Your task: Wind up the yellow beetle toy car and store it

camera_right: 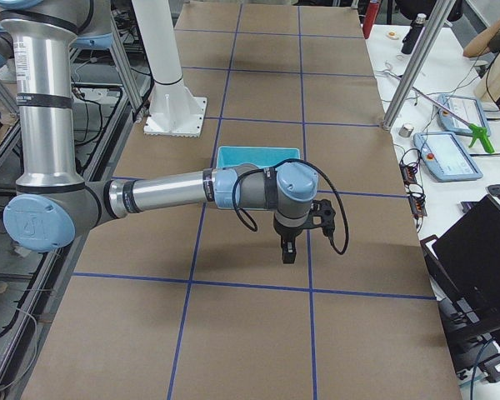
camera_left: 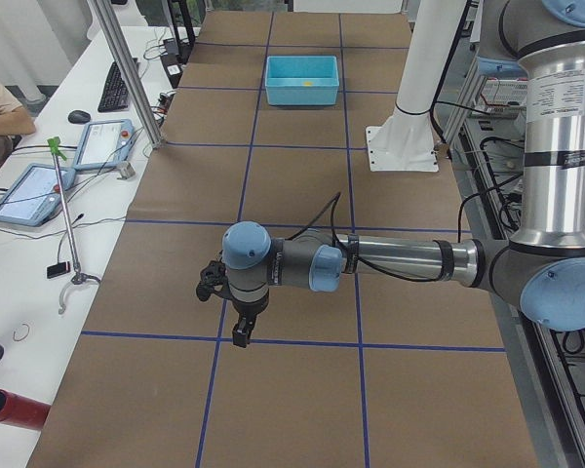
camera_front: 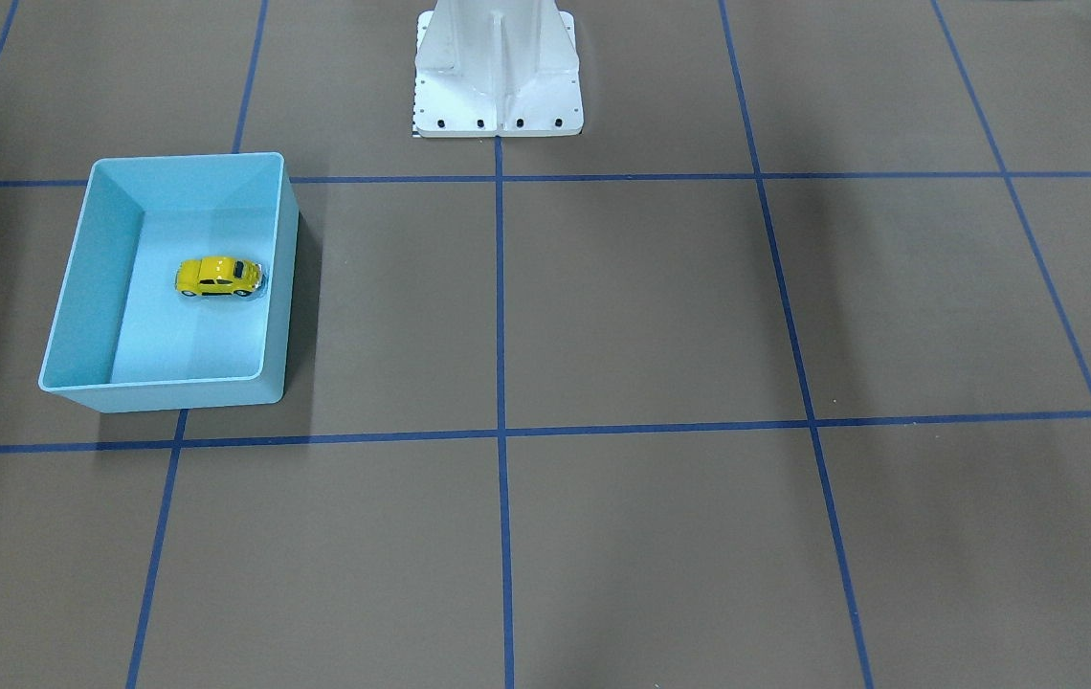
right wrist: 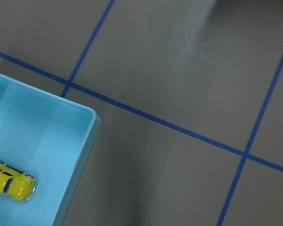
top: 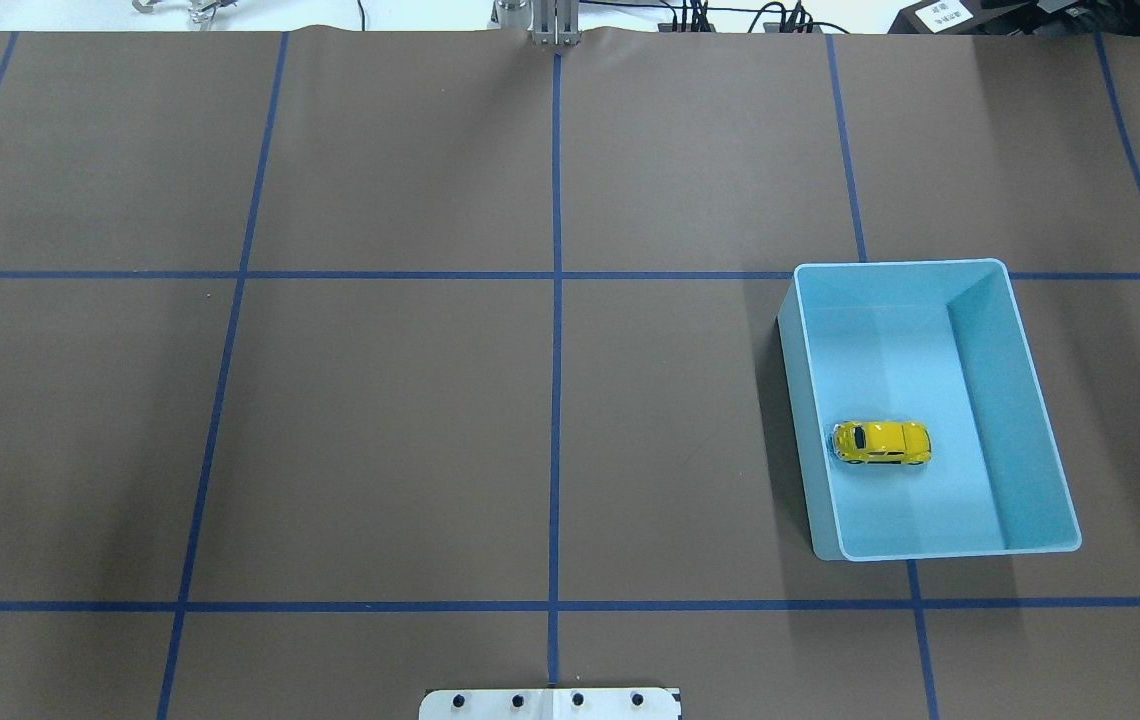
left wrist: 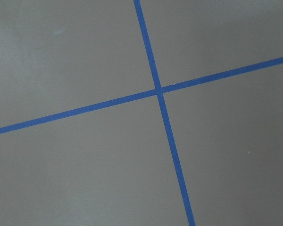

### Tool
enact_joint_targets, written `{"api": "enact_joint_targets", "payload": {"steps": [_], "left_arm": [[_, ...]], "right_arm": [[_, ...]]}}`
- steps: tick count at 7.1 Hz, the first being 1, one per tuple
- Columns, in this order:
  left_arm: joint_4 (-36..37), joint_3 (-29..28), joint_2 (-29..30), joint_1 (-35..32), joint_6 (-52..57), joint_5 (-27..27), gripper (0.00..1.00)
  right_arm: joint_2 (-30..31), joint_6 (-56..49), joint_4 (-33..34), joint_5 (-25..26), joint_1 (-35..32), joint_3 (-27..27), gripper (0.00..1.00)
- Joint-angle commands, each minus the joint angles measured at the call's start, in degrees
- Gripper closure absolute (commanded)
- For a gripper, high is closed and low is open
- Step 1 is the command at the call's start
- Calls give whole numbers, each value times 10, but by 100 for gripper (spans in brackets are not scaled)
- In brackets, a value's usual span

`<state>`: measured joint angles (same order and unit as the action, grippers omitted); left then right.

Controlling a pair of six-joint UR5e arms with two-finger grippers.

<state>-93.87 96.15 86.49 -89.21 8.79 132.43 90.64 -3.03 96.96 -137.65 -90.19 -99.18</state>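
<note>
The yellow beetle toy car [camera_front: 218,277] stands on its wheels on the floor of the light blue bin [camera_front: 96,277], close to one long wall. It also shows in the overhead view [top: 881,442] and in the right wrist view [right wrist: 12,180]. Neither gripper is near it. My left gripper [camera_left: 239,327] hangs above the table far from the bin and shows only in the exterior left view. My right gripper [camera_right: 288,250] hangs above the table a little beyond the bin [camera_right: 258,156] and shows only in the exterior right view. I cannot tell whether either is open or shut.
The bin [top: 1010,400] sits on the robot's right half of the brown table, which is marked with a blue tape grid. The white robot base [camera_front: 498,86] stands at the table's edge. Operators' desks with tablets [camera_left: 24,195] run along the far side.
</note>
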Motion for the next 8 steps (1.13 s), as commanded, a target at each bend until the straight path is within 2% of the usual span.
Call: {"api": "enact_joint_targets", "payload": {"steps": [1, 2, 8], "left_arm": [[0, 0, 0, 0, 0, 1, 0], [0, 0, 2, 0, 0, 1, 0], [0, 0, 5, 1, 0, 1, 0]], "right_arm": [[2, 0, -74, 1, 3, 58, 0], [1, 0, -95, 5, 3, 63, 0], [1, 3, -93, 5, 5, 62, 0]]}}
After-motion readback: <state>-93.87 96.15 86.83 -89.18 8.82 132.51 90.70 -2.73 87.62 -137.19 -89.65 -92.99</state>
